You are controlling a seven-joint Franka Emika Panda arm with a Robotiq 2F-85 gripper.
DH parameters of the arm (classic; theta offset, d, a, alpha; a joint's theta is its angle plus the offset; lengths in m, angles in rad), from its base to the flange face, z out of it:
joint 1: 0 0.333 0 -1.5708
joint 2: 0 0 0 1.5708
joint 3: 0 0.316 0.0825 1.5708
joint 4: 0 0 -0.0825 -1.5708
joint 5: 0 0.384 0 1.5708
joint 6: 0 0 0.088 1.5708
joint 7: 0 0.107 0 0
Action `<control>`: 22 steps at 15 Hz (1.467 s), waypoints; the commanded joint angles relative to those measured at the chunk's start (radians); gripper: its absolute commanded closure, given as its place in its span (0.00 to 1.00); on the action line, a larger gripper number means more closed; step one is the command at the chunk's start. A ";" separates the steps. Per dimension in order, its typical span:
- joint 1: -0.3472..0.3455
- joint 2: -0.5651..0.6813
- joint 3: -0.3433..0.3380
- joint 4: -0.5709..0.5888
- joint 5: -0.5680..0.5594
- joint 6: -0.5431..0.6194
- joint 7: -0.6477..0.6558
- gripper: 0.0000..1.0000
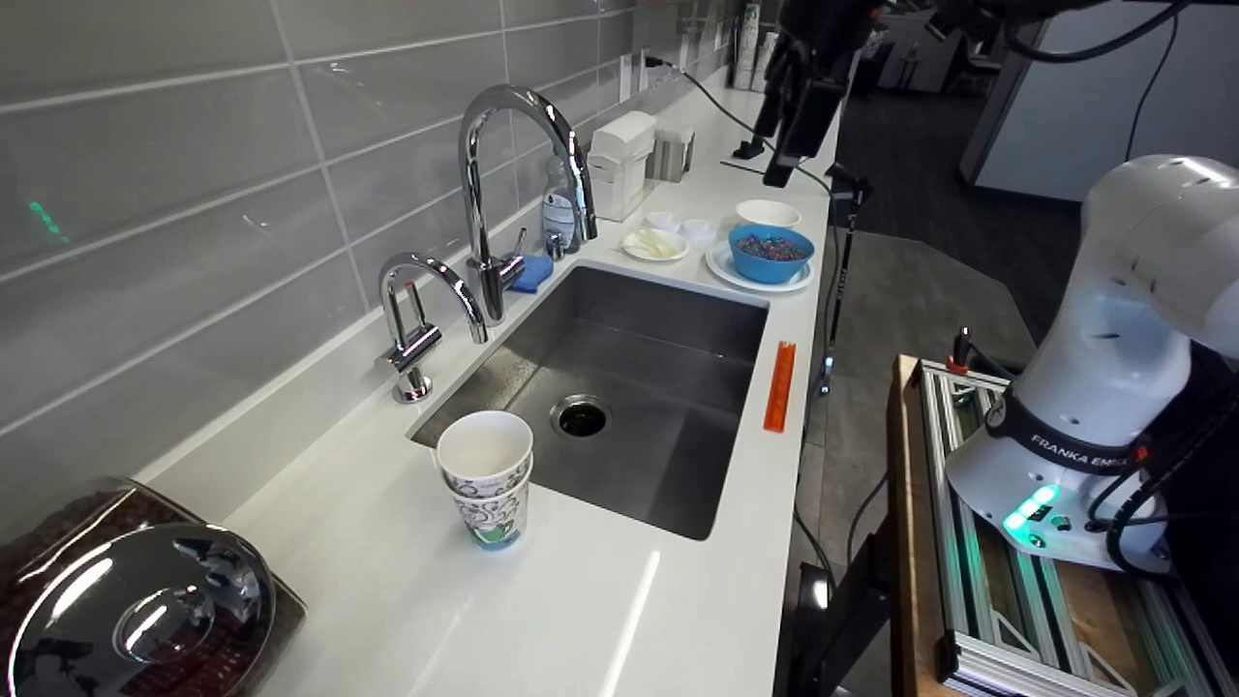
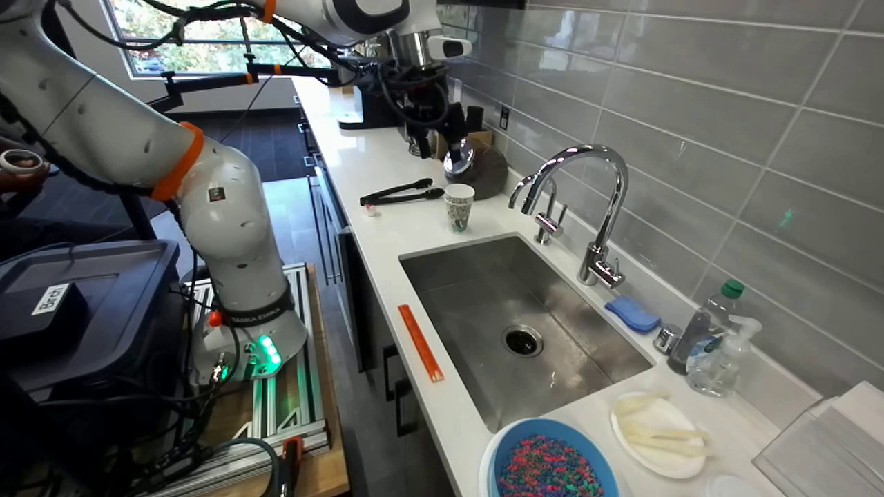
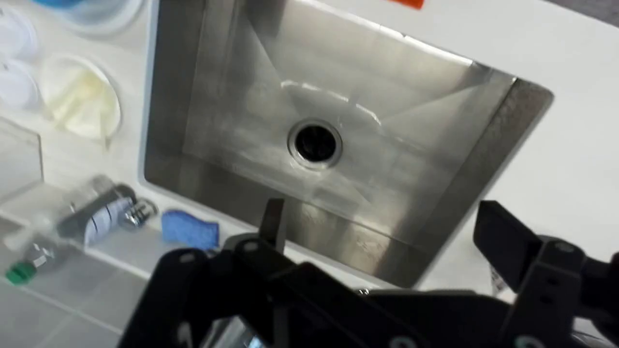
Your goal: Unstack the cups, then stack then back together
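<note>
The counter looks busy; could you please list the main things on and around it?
cups: two, white patterned, stacked on counter
sink: one, grey, in counter
taps: two, silver, between sink and wall
sponge: one, blue, near taps
bottles: two, clear, near sponge
strip: one, orange, beside sink
bowl: one, blue, on larger plate
small plate: one, white, near bowl
tongs: one, black, on counter
jar: one, brown, on counter
arm: one, white, beside counter
hand: one, black, open above counter

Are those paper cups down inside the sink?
No, the paper cups stand stacked together on the white counter, beside the sink.
</note>
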 commanded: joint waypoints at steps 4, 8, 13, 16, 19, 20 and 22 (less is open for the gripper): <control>0.138 0.324 0.121 0.150 0.042 0.289 -0.013 0.00; 0.182 0.482 0.151 0.225 0.067 0.334 -0.041 0.00; 0.182 0.498 0.163 0.229 0.054 0.324 -0.040 0.00; 0.182 0.504 0.163 0.237 0.056 0.324 -0.047 0.00; 0.177 0.557 0.174 0.255 0.086 0.282 0.028 0.00; 0.171 0.573 0.181 0.259 0.082 0.290 0.077 0.00; 0.157 0.604 0.202 0.252 0.042 0.325 0.206 0.00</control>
